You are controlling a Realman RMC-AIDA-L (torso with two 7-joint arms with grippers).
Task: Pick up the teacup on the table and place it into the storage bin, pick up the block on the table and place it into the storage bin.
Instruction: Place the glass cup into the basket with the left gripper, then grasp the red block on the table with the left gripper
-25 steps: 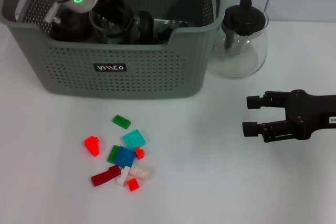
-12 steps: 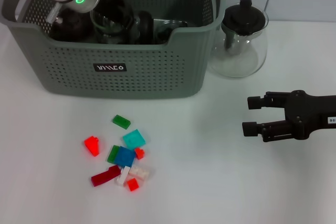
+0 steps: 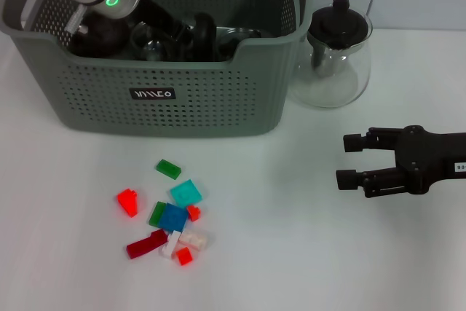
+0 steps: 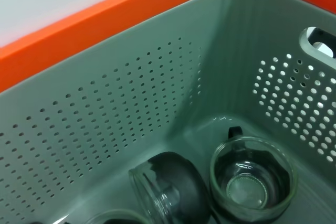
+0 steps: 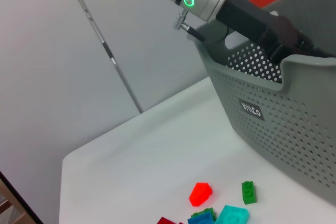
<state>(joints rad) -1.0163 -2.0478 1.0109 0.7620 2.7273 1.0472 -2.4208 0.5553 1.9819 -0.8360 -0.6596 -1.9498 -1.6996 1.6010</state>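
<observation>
White surface (image 3: 291, 253), left claw (image 3: 200, 28) inside storage bin (image 3: 175, 100) at upper left, fingers hidden, grip unclear, right claw (image 3: 349, 159) spread apart, empty at right, loose blocks (image 3: 171, 213) lower left.

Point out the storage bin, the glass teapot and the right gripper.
storage bin (image 3: 175, 118): head view, perforated front wall under the logo label.
glass teapot (image 3: 336, 71): head view, clear belly.
right gripper (image 3: 348, 159): head view, gap between its open fingers.
</observation>
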